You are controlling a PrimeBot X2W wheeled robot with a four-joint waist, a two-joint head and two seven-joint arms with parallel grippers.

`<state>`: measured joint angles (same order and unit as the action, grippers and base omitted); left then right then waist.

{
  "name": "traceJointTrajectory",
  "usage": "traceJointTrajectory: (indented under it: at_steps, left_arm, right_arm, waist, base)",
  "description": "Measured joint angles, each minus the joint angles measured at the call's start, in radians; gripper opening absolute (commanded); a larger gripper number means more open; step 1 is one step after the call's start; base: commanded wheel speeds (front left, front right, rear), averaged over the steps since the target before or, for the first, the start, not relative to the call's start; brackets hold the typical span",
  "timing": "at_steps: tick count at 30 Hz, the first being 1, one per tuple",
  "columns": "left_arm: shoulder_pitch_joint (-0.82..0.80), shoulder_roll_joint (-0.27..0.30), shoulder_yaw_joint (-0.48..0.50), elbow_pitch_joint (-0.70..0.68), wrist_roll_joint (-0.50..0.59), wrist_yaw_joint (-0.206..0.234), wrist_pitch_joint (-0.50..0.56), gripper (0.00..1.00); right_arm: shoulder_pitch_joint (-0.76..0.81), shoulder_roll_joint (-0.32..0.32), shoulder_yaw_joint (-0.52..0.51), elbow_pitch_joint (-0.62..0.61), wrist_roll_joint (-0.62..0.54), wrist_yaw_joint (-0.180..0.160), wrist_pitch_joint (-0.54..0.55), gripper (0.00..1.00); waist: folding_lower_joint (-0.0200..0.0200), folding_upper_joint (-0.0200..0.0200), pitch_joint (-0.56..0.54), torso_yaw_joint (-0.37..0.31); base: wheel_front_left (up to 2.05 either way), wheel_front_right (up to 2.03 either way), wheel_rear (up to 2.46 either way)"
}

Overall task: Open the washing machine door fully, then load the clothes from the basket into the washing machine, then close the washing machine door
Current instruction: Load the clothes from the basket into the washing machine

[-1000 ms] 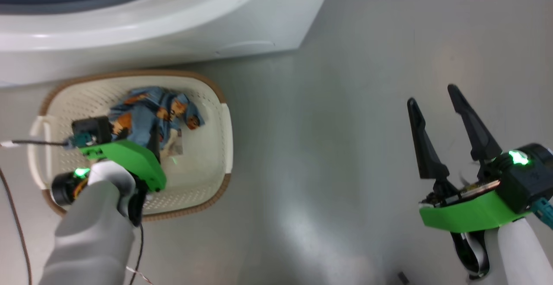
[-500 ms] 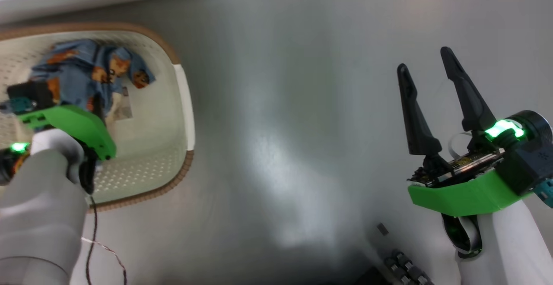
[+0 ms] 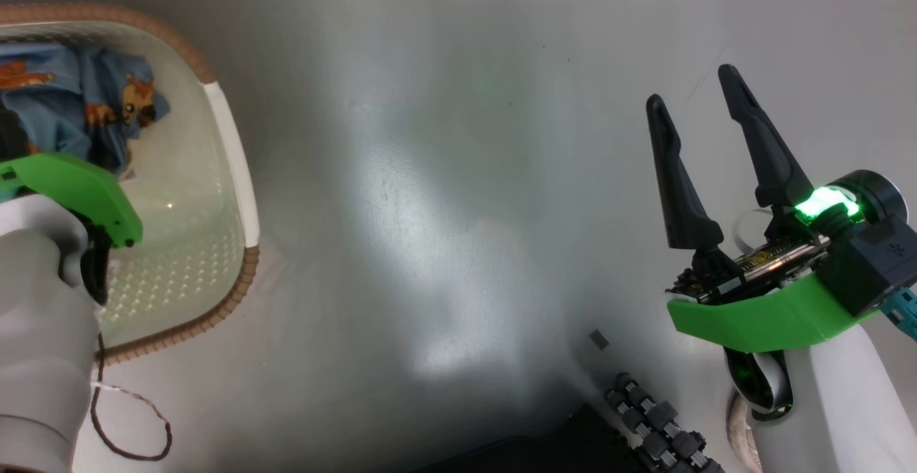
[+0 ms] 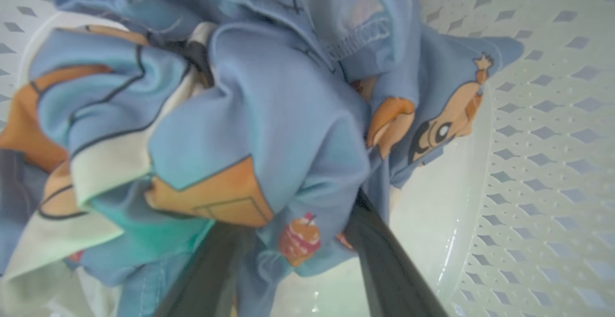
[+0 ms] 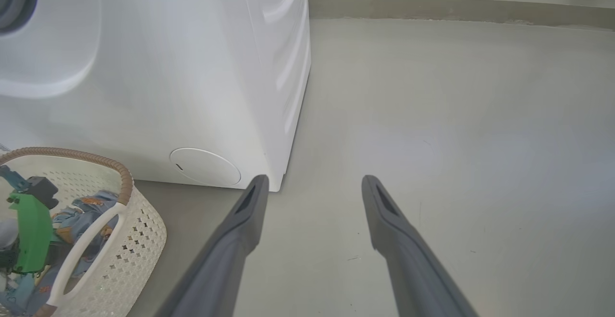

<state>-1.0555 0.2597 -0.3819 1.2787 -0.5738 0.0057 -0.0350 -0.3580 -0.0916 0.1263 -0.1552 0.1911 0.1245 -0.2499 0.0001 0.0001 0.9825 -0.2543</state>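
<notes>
The cream perforated basket (image 3: 229, 143) stands on the grey floor at the left, with the light blue printed clothes (image 3: 79, 93) inside. My left gripper (image 4: 293, 240) reaches down into the basket. Its two dark fingers (image 4: 384, 259) stand apart on either side of a bunched fold of the clothes (image 4: 269, 129), and their tips are buried in the cloth. My right gripper (image 3: 695, 93) hangs open over bare floor, holding nothing. The white washing machine (image 5: 192, 67) stands just behind the basket (image 5: 139, 240). The washing machine door is partly in view.
A round flap (image 5: 205, 166) sits low on the machine's front, near its corner. A thin dark cable (image 3: 129, 416) loops on the floor beside the basket. My dark base (image 3: 652, 423) shows at the bottom edge. Open grey floor stretches right to a wall skirting (image 5: 456, 5).
The head camera has swung, so the machine has left that view and the basket sits further left. My left gripper stays in the basket on the clothes. The right gripper stays open.
</notes>
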Motion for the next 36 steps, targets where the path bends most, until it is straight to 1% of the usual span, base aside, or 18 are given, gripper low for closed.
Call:
traceJointTrajectory:
  at_steps: [7,11,18,27,31,36]
  left_arm:
    - [-0.001,0.000,0.002,0.004,-0.007,0.002,0.006,0.00]
    - [0.001,-0.001,0.016,0.006,-0.029,0.002,-0.013,0.00]
    - [0.028,-0.009,0.024,0.007,-0.043,0.000,-0.103,0.00]
    - [0.091,-0.036,0.016,-0.002,-0.039,0.002,-0.205,0.00]
    - [0.132,-0.043,0.011,-0.046,-0.022,0.023,-0.214,0.00]
    - [0.210,-0.043,0.024,-0.206,0.023,0.064,-0.214,0.00]
  right_arm:
    - [-0.012,0.002,0.006,0.001,0.012,0.000,0.000,1.00]
    - [-0.012,0.004,0.004,0.009,0.036,0.000,0.000,1.00]
    - [-0.011,0.004,-0.009,0.019,0.044,0.000,-0.007,1.00]
    - [-0.009,-0.004,-0.042,0.030,0.048,0.000,-0.007,1.00]
    - [0.008,-0.008,-0.053,0.032,0.048,0.000,-0.007,1.00]
    - [0.041,-0.013,-0.081,0.034,0.042,0.000,-0.007,1.00]
  waist:
    - [0.0000,0.0000,0.003,-0.001]
    - [0.0000,0.0000,-0.003,0.004]
    - [-0.0001,0.0000,-0.027,0.019]
    - [-0.0001,0.0000,-0.082,0.061]
    - [-0.0001,0.0000,-0.117,0.080]
    - [-0.0001,0.0000,-0.168,0.103]
  base:
    - [0.00,0.00,0.00]
    - [0.00,0.00,0.00]
    - [0.00,0.00,0.00]
    - [0.00,0.00,0.00]
    - [0.00,0.00,0.00]
    - [0.00,0.00,0.00]
